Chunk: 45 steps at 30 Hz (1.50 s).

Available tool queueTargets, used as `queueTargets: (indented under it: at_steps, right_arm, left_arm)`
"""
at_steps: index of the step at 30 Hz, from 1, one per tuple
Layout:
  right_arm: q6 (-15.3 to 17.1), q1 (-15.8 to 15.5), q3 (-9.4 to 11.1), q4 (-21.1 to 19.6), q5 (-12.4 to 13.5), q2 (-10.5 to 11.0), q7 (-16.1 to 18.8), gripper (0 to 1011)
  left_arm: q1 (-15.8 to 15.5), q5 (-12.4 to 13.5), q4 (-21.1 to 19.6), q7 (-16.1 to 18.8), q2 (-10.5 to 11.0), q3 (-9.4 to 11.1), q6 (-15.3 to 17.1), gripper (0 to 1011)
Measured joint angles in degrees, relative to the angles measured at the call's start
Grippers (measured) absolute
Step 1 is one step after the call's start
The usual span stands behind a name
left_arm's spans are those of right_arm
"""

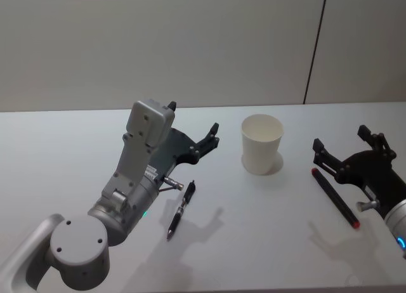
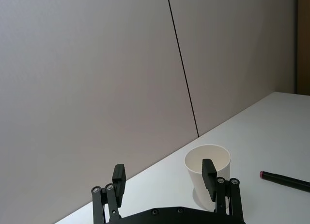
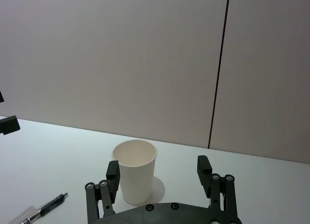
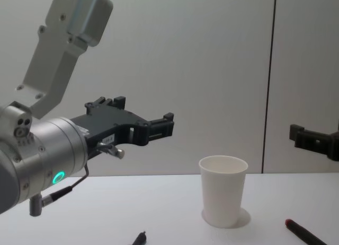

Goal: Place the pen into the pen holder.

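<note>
The pen holder, a plain white paper cup, stands upright mid-table; it also shows as the cup. A slim black pen lies on the table near the left arm, also seen as the pen. A thicker black pen with red ends lies right of the cup, under the right gripper. My left gripper hovers open above the table, left of the cup and beyond the slim pen, holding nothing. My right gripper hovers open right of the cup, holding nothing.
The white table runs back to a beige wall with a dark vertical seam. The left arm's grey body rises over the table's near left. The thick pen lies apart from the cup.
</note>
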Motion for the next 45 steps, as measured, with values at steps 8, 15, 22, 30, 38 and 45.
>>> queueTargets:
  at_steps: [8, 15, 22, 30, 38, 45]
  right_arm:
    - [0.32, 0.19, -0.19, 0.0, -0.55, -0.41, -0.41, 1002]
    - [3.31, 1.38, -0.8, -0.1, -2.49, -1.85, -2.09, 1002]
    - [7.5, 3.48, -1.0, 0.17, -4.71, -3.07, -2.92, 1002]
    - [13.54, 6.81, -0.69, 1.44, -7.57, -3.83, -2.4, 1002]
    - [19.18, 9.98, -0.01, 3.41, -9.39, -4.11, -0.72, 1002]
    - [24.63, 12.88, 0.58, 5.82, -10.48, -4.34, 1.24, 1002]
  left_arm:
    - [0.0, 0.0, 0.0, 0.0, 0.0, 0.0, 0.0, 1003]
    - [0.0, 0.0, 0.0, 0.0, 0.0, 0.0, 0.0, 1003]
    - [0.0, 0.0, 0.0, 0.0, 0.0, 0.0, 0.0, 1003]
    - [0.0, 0.0, 0.0, 0.0, 0.0, 0.0, 0.0, 1003]
    - [0.0, 0.0, 0.0, 0.0, 0.0, 0.0, 0.0, 1003]
    - [0.0, 0.0, 0.0, 0.0, 0.0, 0.0, 0.0, 1003]
